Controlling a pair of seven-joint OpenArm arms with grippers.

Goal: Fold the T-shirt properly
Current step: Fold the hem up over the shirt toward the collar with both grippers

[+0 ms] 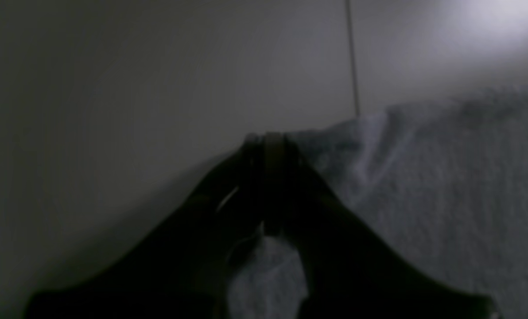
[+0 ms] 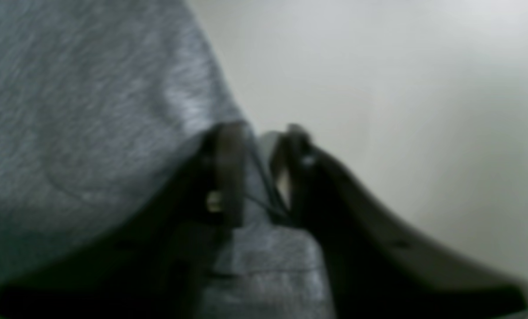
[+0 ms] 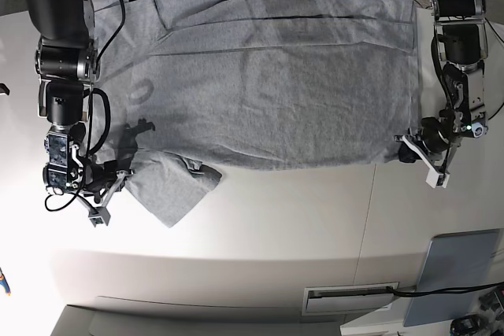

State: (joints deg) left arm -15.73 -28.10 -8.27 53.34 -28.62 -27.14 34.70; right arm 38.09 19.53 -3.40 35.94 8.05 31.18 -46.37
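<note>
1. Grey cotton covers the far part of the white worktop [image 3: 260, 210]: the T-shirt [image 3: 268, 76] lies spread flat, its long side running across the base view, with one sleeve [image 3: 169, 190] sticking out toward the front edge near the right arm.
2. Your left end effector [image 1: 270, 141] sits at the shirt's corner on the right of the base view. Its fingers are together and clamped on the hem; in the left wrist view you see the cloth pinched between them.
3. Your right end effector [image 2: 259, 137] is at the sleeve side. In the right wrist view its fingers stand a little apart with grey cloth between them, and the picture is blurred, so I cannot tell if the grip is already firm. Wait until the fingers are fully pressed on the fabric before you lift.
4. The step in hand, as I judge it, is to take both front corners and carry this edge over to the far edge.
5. To do it well, raise both arms together and to the same height, so the cloth hangs straight and does not twist.
6. Keep the cloth lightly tight between the two arms; a slack middle will make wrinkles in the fold.
7. Watch the loose sleeve: it can drag or fold under the body if you move too fast.
</note>
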